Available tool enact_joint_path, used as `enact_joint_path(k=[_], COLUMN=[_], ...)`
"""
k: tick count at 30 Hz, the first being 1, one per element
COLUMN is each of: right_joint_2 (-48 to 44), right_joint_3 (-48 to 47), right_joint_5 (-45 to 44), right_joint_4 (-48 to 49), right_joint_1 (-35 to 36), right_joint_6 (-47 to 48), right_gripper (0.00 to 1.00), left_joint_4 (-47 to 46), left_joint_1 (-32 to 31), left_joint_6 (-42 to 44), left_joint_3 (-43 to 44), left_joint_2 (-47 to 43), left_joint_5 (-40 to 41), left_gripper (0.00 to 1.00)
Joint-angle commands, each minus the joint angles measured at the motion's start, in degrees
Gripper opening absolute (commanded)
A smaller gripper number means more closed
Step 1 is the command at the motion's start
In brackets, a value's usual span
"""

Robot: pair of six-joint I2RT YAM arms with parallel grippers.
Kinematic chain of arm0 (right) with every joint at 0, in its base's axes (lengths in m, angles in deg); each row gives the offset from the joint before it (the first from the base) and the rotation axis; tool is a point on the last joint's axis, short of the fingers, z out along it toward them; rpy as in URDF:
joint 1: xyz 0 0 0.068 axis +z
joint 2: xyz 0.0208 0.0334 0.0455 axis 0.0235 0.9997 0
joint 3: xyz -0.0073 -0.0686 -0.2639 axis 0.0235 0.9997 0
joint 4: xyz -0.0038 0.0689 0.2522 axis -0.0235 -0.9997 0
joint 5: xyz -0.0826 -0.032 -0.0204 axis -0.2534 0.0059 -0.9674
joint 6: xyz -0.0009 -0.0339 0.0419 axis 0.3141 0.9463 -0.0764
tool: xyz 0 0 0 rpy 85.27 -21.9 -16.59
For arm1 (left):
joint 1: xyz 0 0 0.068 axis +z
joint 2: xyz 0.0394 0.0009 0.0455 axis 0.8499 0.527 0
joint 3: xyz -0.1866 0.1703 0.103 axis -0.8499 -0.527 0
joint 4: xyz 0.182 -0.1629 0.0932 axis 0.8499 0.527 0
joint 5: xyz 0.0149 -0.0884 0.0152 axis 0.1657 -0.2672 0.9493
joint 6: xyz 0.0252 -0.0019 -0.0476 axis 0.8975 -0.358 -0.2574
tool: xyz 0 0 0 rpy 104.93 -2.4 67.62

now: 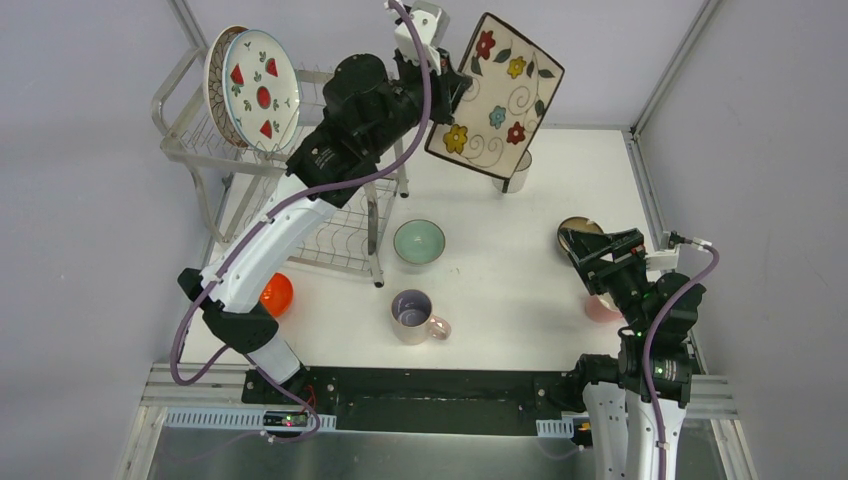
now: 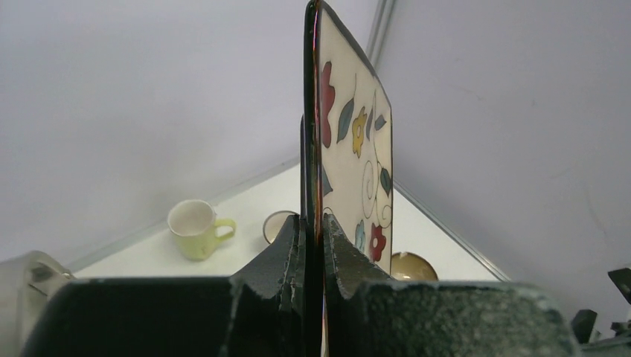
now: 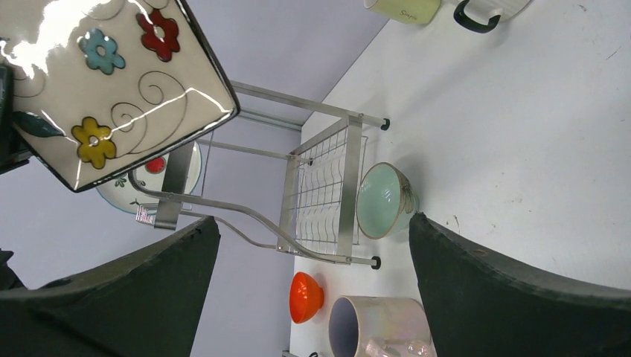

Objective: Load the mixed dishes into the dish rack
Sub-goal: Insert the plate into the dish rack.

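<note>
The left gripper (image 1: 452, 88) clamps one edge of the flowered square plate (image 1: 500, 95), which is raised above the far side of the table (image 1: 500, 310), beside the dish rack (image 1: 185, 150). The right gripper (image 1: 600, 243) is wide open and holds nothing, near the right edge.

A white bench (image 1: 500, 300) carries a silver wire dish rack (image 1: 330, 245) at its far left. A mint bowl (image 1: 419, 242) sits just beside the rack. A lilac mug (image 1: 412, 313) stands nearer. An orange bowl (image 1: 276, 294) lies at the left and a brown bowl (image 1: 578, 228) at the right. A yellow mug (image 2: 195, 227) stands near the far edge.

Round plates (image 1: 262, 92) block the dish rack's (image 1: 374, 240) upper-tier left end.
</note>
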Motion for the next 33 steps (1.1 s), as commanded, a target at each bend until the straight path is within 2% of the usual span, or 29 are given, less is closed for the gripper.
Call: enact_joint_path(k=[1,11,23,30,33], right_joint_2=[0.3,1.1,1.9,1.9,1.9], right_joint_3=[-1.9,-2.2,-2.3,-1.9,-1.9], right_joint_5=[-0.6,-0.5,0.0,0.1,0.3], right_joint_4=[0.7,1.0,1.7,1.7,1.7], right_joint_1=[0.3,0.3,0.3,0.3,0.3], right_joint_6=[0.1,0.5,0.6,1.0,1.1], right_gripper=[1.00,1.00,1.00,1.00,1.00], left_joint_4=[-18.8,-24.1,-31.3,-29.1,-29.6], left_joint_1=[0.2,0.2,2.2,10.5,11.9], left_joint_6=[5.5,18.2,35.9,31.9,33.3], left_joint_3=[9.2,16.6,15.4,14.8,14.8], left_joint_2=[-3.6,-1.1,-3.3,-4.8,-5.0], left_joint_5=[4.5,10.2,17.9,18.2,18.4], left_gripper=[0.00,0.00,0.00,0.00,0.00])
